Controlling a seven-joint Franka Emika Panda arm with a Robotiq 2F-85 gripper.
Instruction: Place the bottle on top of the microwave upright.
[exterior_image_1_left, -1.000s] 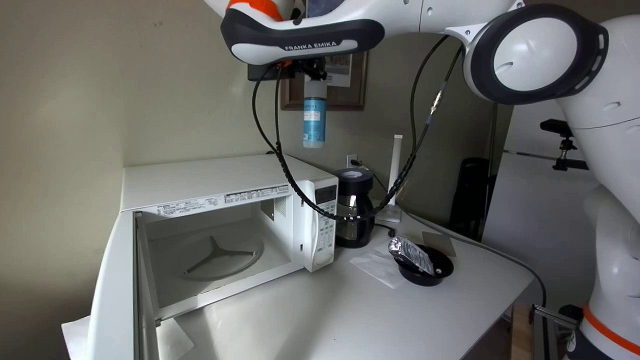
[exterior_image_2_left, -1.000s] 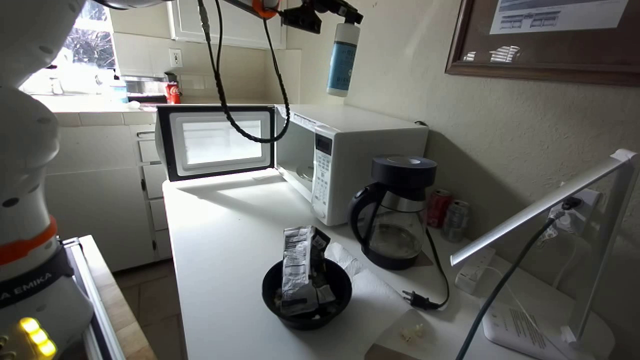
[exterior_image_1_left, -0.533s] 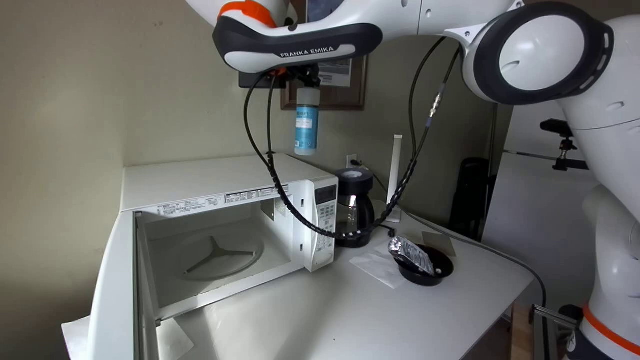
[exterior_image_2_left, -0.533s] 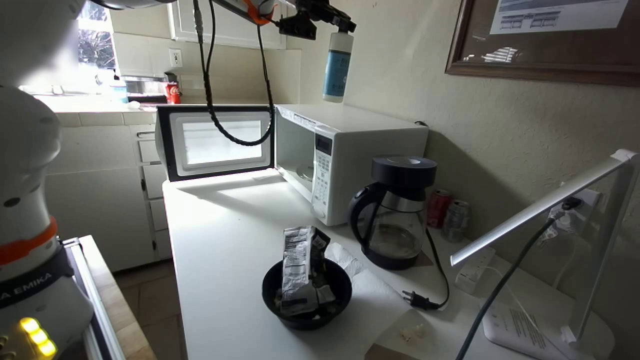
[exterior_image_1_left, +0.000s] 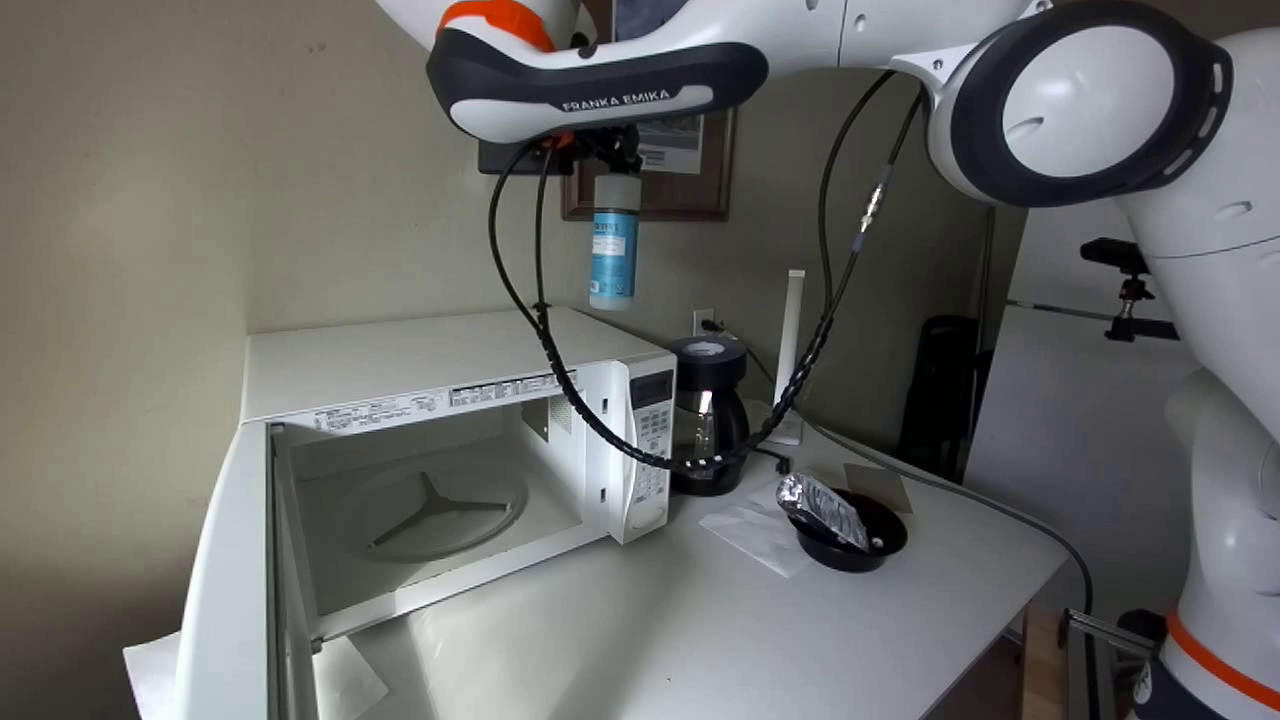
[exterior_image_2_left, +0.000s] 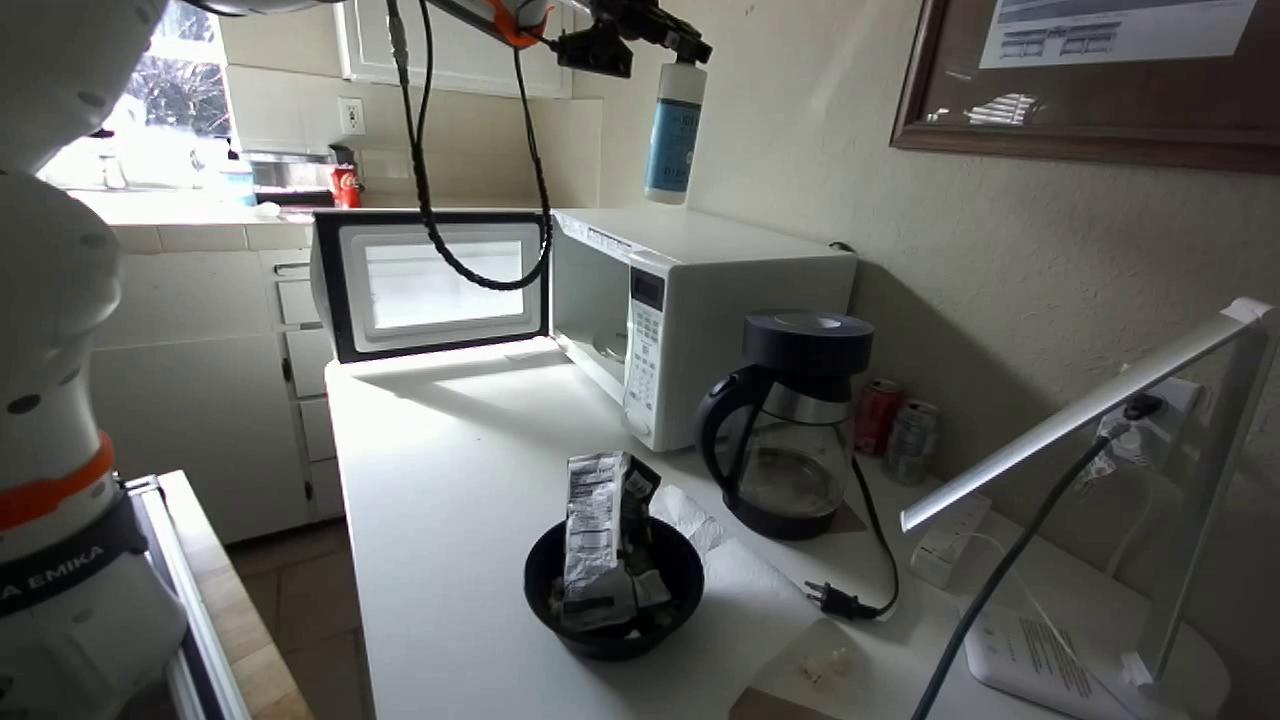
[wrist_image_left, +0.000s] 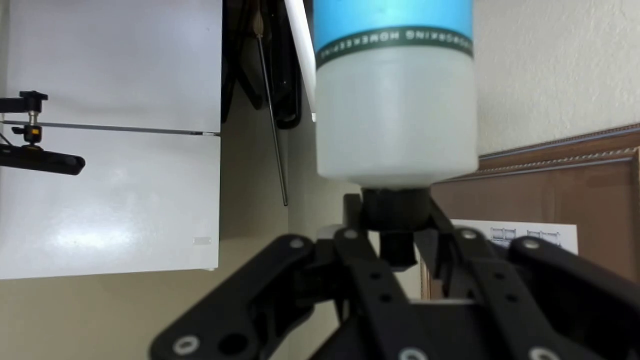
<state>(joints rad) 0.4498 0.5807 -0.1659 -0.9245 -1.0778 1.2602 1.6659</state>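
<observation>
Gripper (wrist_image_left: 396, 217) grasps the bottle (exterior_image_1_left: 614, 250) by its top; bottle hangs in mid-air, nearly upright; base sits higher than the microwave (exterior_image_1_left: 430, 350), apart from it; cannot tell if directly over it; microwave door (exterior_image_2_left: 435, 300) wide open; jug (exterior_image_2_left: 795, 405) just beside; black bowl (exterior_image_2_left: 615, 642) on table (exterior_image_1_left: 620, 640) holds a packet (exterior_image_2_left: 597, 530).

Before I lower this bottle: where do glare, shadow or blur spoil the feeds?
In an exterior view, the window is partly blown out and dark shadow falls on the wall beside the microwave; in both exterior views, soft shadows cross the table; in the wrist view, the end effector is blurred and a white appliance shows glare, though lettering on the bottle is partly legible.
</observation>
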